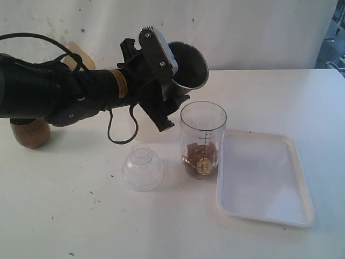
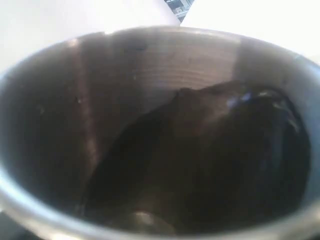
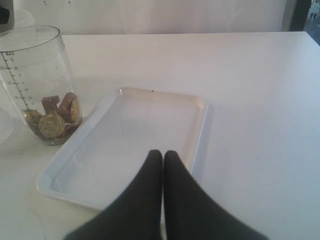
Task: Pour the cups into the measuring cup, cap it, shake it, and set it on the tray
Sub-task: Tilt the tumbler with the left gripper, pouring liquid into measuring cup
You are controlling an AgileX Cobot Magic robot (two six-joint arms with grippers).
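White tray (image 1: 264, 178); clear measuring cup (image 1: 203, 121), black scale (image 3: 19, 80); brown wooden cup (image 1: 29, 133); silver-grey tumbler (image 1: 190, 67).

Left arm (image 1: 48, 89) was extended roughly level, wrist rolled so the left gripper (image 1: 164, 81) lay on its side, one finger (image 1: 158, 47) above the other. Jaws stood wide, clamped across the steel tumbler (image 1: 188, 67), which sat tilted between them, mouth facing the wrist camera. Right gripper (image 3: 162, 156): two dark fingers pressed flat together, nothing between them.
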